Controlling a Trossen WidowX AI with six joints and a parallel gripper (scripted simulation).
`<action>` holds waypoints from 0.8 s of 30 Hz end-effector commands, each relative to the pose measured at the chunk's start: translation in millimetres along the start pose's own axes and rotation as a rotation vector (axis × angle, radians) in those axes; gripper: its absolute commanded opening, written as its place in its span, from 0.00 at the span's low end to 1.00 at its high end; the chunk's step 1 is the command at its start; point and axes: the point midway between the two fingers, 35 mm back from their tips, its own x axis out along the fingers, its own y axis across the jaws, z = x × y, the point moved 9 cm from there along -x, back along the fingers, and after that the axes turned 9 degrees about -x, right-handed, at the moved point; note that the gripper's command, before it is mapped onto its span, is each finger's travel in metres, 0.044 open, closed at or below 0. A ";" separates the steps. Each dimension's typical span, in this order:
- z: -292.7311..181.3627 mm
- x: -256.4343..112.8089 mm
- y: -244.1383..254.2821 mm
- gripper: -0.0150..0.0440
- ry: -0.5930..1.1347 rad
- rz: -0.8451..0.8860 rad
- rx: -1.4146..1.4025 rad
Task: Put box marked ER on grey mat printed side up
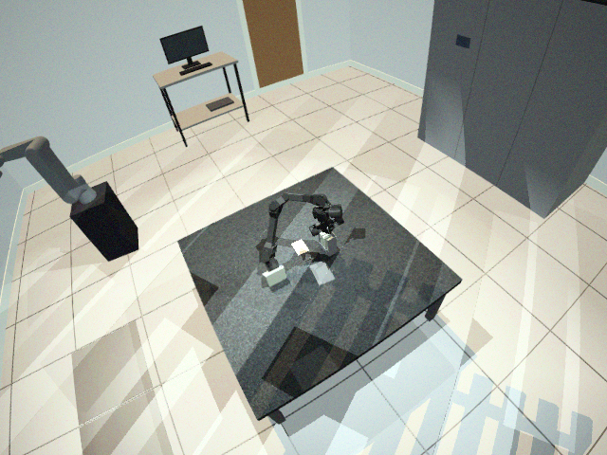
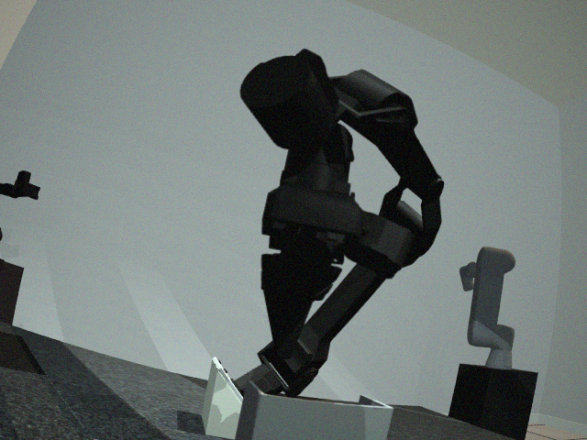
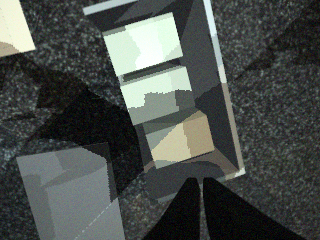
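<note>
The bin (image 1: 323,243) (image 2: 322,416) (image 3: 233,125) holds three pale boxes in a row. In the wrist view they are the far box (image 3: 145,45), the middle box (image 3: 157,92) and the near box (image 3: 182,140), which has a warm-lit top. Their tops show; no reach code is readable. The grey mat (image 1: 321,274) (image 3: 75,195) lies beside the bin with nothing on it. My gripper (image 2: 284,343) (image 3: 199,186) is shut with its fingertips together and nothing between them. It is above the bin's near end in the wrist view, past the near box. Fingertip height above the rim is unclear.
A cream-white square (image 1: 300,246) (image 3: 12,25) lies on the dark table (image 1: 303,313) beside the bin. A pale upright block (image 1: 274,276) (image 2: 222,407) stands near my arm's base. Another robot arm (image 1: 46,164) (image 2: 488,298) stands on a black pedestal away from the table.
</note>
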 end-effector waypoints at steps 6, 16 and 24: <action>1.3 1.3 7.8 0.25 -0.004 -0.091 0.193; 3.6 2.1 17.7 0.25 -0.032 -0.195 0.414; 6.0 3.0 26.8 0.25 -0.076 -0.270 0.586</action>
